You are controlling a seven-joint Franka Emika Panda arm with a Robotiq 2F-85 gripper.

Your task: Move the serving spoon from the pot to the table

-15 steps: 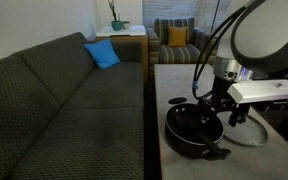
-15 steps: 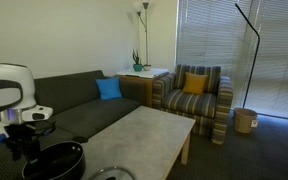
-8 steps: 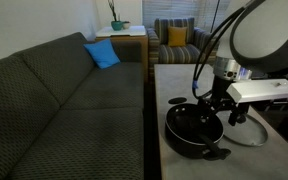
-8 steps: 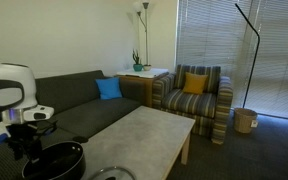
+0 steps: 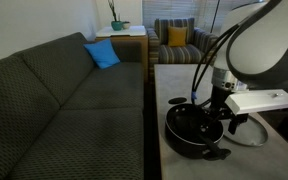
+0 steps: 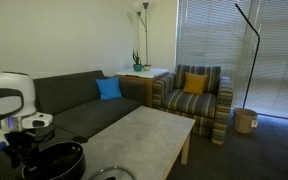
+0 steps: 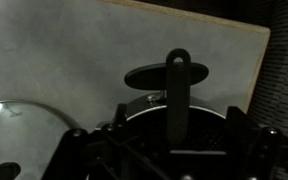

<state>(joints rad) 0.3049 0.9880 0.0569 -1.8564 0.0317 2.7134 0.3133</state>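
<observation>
Wide grey table beyond pot rim

You have the pot on the surface, alongside the sofa. The serving spoon lies in it, handle crossing the rim. The lid lies just beside the pot.

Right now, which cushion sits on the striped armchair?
The yellow cushion, propped in the striped armchair; the blue cushion lies on the dark sofa.

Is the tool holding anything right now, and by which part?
Nothing is held: the tool hangs open over the pot, and the serving spoon handle shows between its jaws, ungripped.
</observation>
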